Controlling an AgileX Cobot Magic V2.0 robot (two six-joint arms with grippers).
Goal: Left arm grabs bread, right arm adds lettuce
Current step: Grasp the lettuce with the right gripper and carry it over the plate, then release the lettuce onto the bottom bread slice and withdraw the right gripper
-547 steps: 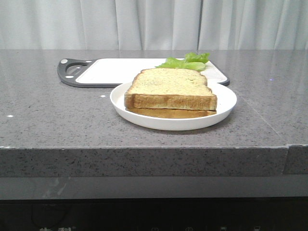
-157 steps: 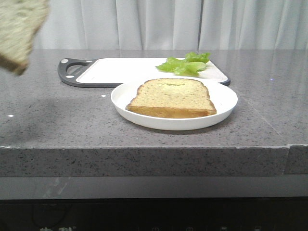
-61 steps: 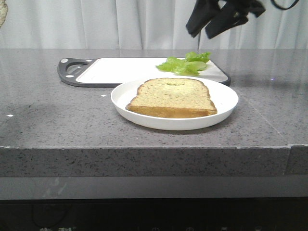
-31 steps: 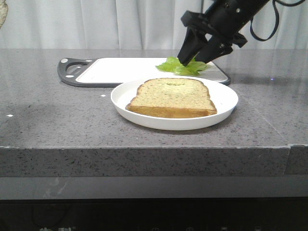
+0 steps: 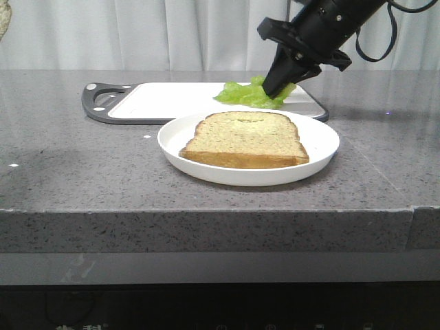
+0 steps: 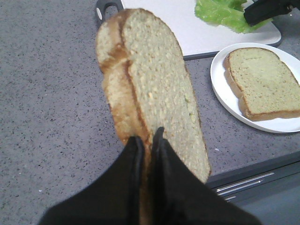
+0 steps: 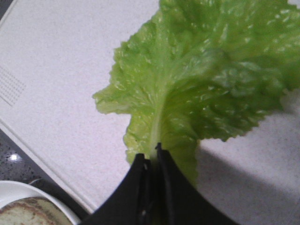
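Note:
My left gripper (image 6: 147, 140) is shut on the bread (image 6: 150, 84), a thick pale slice with a golden crust, held on edge above the grey counter. Only a corner of the bread (image 5: 3, 17) shows at the far upper left of the front view. My right gripper (image 5: 278, 86) is shut on the stem end of the ruffled green lettuce (image 5: 244, 94), at the white cutting board (image 5: 172, 100). In the right wrist view the fingers pinch together (image 7: 151, 157) on the pale rib of the lettuce (image 7: 206, 70), which spreads over the board (image 7: 56, 70).
A white plate (image 5: 323, 148) sits in front of the board and holds a thinner, flatter slice (image 5: 247, 137). The board's dark handle (image 5: 100, 100) points left. The counter's front edge (image 5: 206, 213) runs just below the plate.
The right gripper came down over the lettuce and shut on it, and the leaf has shifted left on the board. Earlier the left arm lifted the top slice off the plate.

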